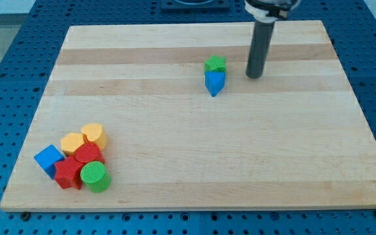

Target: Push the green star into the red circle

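The green star sits in the upper middle of the wooden board, touching the top of a blue triangle. My tip rests on the board just to the right of the green star, a short gap away. The red circle lies far off at the view's lower left, packed inside a cluster of blocks.
The cluster around the red circle holds a blue cube, a red star, a green cylinder, a yellow block and a yellow heart. A blue pegboard surrounds the board.
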Controlling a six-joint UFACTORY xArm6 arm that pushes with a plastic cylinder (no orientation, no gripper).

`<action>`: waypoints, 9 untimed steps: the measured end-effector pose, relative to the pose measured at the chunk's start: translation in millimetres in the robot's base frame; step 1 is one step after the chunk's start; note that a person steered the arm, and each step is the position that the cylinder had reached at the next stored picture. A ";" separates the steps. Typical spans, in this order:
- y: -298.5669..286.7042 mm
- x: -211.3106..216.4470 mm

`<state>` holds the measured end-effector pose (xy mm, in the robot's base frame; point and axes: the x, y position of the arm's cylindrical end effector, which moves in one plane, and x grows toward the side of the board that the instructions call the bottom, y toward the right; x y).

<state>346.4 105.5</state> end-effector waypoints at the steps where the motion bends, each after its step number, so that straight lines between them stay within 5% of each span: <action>1: -33.5 -22.7; 4: -89.1 -8.7; 9: -143.0 104.2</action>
<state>450.7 -37.6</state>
